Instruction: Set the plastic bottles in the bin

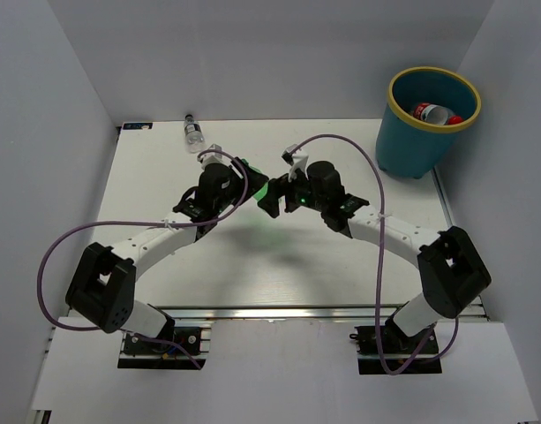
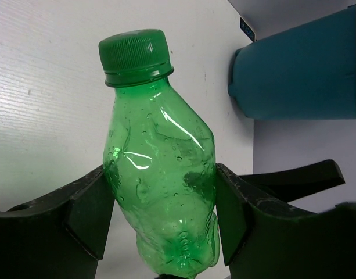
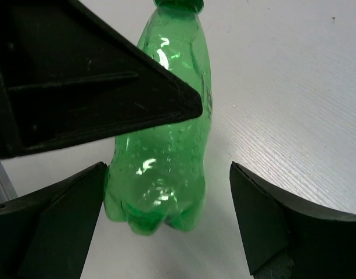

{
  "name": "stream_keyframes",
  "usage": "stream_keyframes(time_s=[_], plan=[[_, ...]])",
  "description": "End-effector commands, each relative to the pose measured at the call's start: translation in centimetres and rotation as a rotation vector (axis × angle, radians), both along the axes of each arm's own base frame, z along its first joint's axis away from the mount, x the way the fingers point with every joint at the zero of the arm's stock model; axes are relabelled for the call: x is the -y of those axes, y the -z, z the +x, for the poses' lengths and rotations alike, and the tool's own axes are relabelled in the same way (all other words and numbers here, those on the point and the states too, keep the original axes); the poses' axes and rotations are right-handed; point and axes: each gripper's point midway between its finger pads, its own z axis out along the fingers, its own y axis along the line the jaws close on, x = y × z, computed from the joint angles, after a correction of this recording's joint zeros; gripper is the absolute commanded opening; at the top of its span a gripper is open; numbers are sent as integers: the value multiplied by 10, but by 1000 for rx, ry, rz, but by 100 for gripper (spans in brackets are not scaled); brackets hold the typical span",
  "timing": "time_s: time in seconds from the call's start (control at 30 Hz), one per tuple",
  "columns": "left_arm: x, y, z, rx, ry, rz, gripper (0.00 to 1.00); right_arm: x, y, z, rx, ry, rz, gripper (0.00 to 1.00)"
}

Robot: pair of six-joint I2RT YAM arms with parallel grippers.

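My left gripper (image 2: 160, 216) is shut on a green plastic bottle (image 2: 160, 168), both pads pressed into its dented lower body, cap pointing away. Over the table's middle, the left gripper (image 1: 252, 185) meets my right gripper (image 1: 274, 199). The right gripper (image 3: 167, 216) stands open around the green bottle (image 3: 166, 151), at its base. One pad is against the bottle's side, the other well apart. The teal bin (image 1: 411, 146) with a yellow rim stands at the far right and holds a red-labelled bottle (image 1: 433, 113). A clear dark-capped bottle (image 1: 192, 134) lies at the table's far edge.
White walls close in the table on the left, back and right. The bin's teal wall (image 2: 299, 75) shows beyond the held bottle. The left gripper's black finger (image 3: 79, 87) crosses the upper left of the right wrist view. Purple cables loop over both arms.
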Motion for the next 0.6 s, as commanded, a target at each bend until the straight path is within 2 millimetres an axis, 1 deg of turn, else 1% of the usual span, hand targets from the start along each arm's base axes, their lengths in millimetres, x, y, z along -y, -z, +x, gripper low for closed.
stream_keyframes(time_s=[0.0,0.07,0.13,0.17,0.2,0.23,0.27,0.3,0.33,0.37,0.4,0.43,0.5,0.57], plan=[[6,-20,-8,43,22,-50,26,-20,-27,11,72,-11,83,89],[7,-20,-10,43,32,-59,26,-24,-27,12,73,-10,86,89],[8,-23,-10,51,32,-63,26,-26,-26,16,65,5,89,84],[7,-26,-10,58,32,-64,27,-26,-25,17,61,15,87,80],[7,-27,-10,62,28,-63,27,-26,-24,17,53,19,91,68],[8,-30,-10,70,32,-65,34,-25,-22,17,45,25,94,60],[7,-31,-10,75,35,-58,41,-22,-24,19,47,46,103,46],[7,-34,-11,80,39,-59,49,-22,-24,18,47,54,108,40],[7,-34,-11,82,44,-55,74,-20,-24,19,45,67,113,37],[7,-37,-11,93,48,-48,93,-16,-26,21,50,92,110,36],[5,-37,-11,92,46,-39,98,-14,-27,23,51,106,107,32],[4,-39,-11,98,44,-31,98,-10,-25,26,54,130,89,31],[-1,-41,-9,98,23,-5,98,-3,-30,30,66,161,80,29],[-13,-45,-1,111,-45,30,98,2,-25,30,44,173,55,28]])
